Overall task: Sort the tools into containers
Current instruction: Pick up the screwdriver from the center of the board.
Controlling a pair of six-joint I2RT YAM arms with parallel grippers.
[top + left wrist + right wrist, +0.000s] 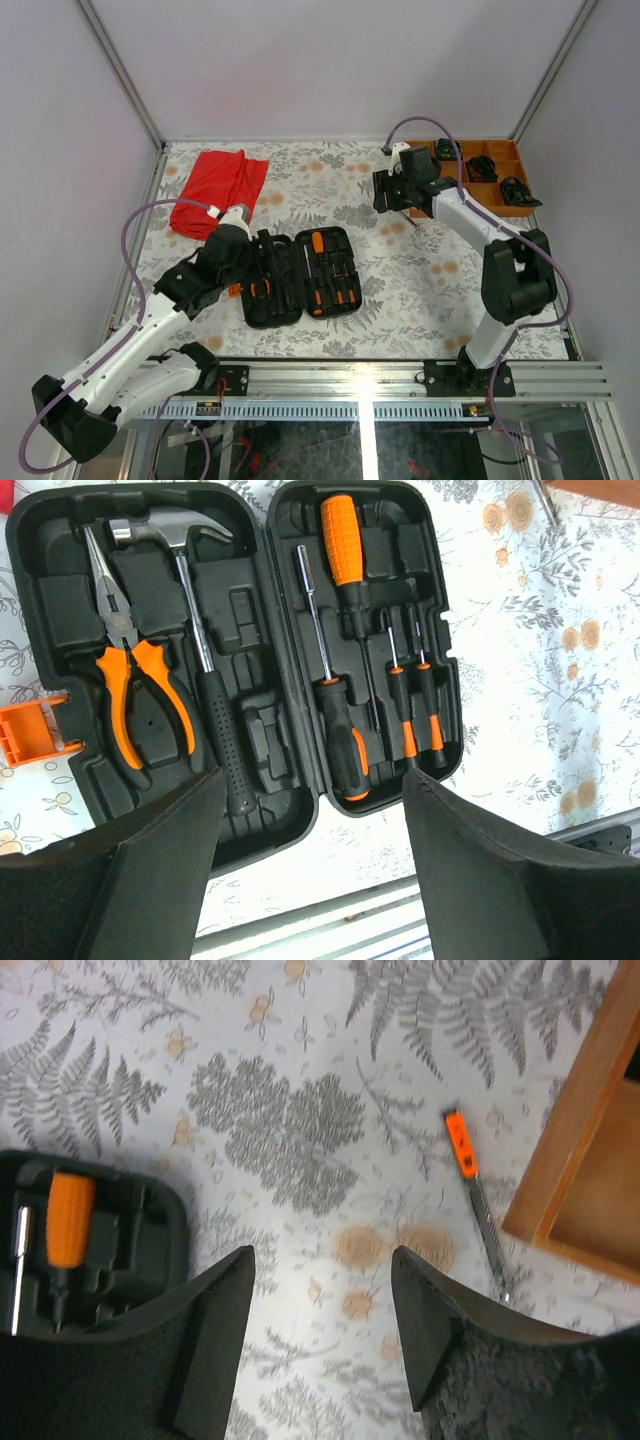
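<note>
The black tool case (300, 278) lies open near the table's middle. In the left wrist view its left half (60, 610) holds a silver-headed hammer (188, 610) and orange-handled pliers (128, 680). Its right half holds several screwdrivers, one with a thick orange handle (340, 540). My left gripper (312, 780) hangs open over the case's near edge, holding nothing. Further back and to the right, my right gripper (320, 1260) is open above bare cloth. A thin metal tool with an orange end (478, 1195) lies loose beside it, close to the wooden tray (585, 1160).
A red cloth (218, 190) lies at the back left. The wooden compartment tray (505, 165) with black coiled bundles (482, 167) stands at the back right. An orange latch (30, 735) sticks out from the case's left side. Walls enclose the table.
</note>
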